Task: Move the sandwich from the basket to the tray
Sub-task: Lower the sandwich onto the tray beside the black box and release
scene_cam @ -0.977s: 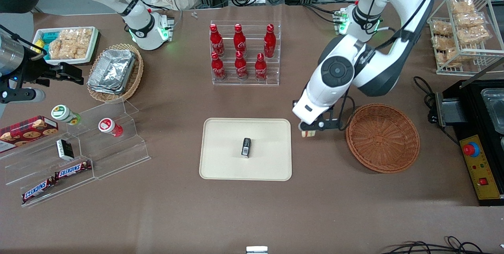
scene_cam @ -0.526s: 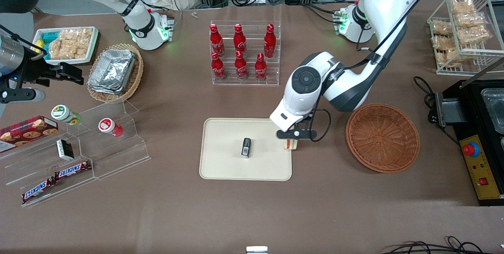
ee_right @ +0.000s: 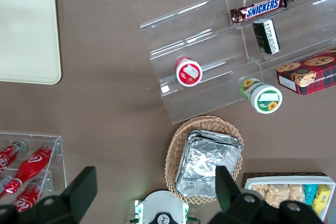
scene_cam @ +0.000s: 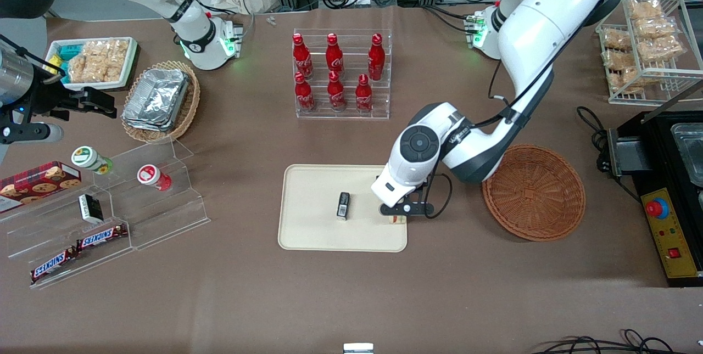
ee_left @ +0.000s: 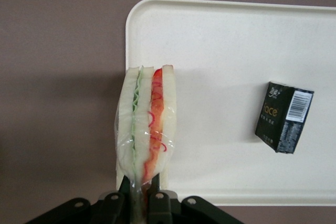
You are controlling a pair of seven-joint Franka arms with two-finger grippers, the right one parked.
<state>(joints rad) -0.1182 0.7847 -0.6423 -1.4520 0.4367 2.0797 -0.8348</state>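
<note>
The left arm's gripper [scene_cam: 399, 214] hangs over the edge of the flat cream-coloured plastic tray [scene_cam: 313, 233] with rounded corners, at the tray's end nearest the basket. Its black fingers [ee_left: 125, 188] are closed tight on the sandwich [ee_left: 146, 124], a three-cornered wedge of white bread with red and green layers inside, wrapped in clear film. The fingers pinch one end of the sandwich, and the rest of it sticks out past them. In the left wrist view the sandwich lies partly over the tray's rim and partly over the brown tabletop [scene_cam: 351, 299]. Whether it touches the tray cannot be told. In the front view only a small pale bit of the sandwich [scene_cam: 397, 219] peeks out under the gripper.

A small black box [scene_cam: 343, 204] with a white label stands on the tray, near its middle and apart from the sandwich.

The round, shallow, reddish-brown wicker basket [scene_cam: 534, 192] sits on the tabletop beside the tray, toward the working arm's end. Nothing lies in it.

Farther from the front camera than the tray, six red bottles [scene_cam: 336, 71] stand in a clear plastic rack. Toward the parked arm's end of the tabletop there is a pale wicker basket with foil containers [scene_cam: 159, 99] and clear plastic steps holding chocolate bars [scene_cam: 101, 237].
</note>
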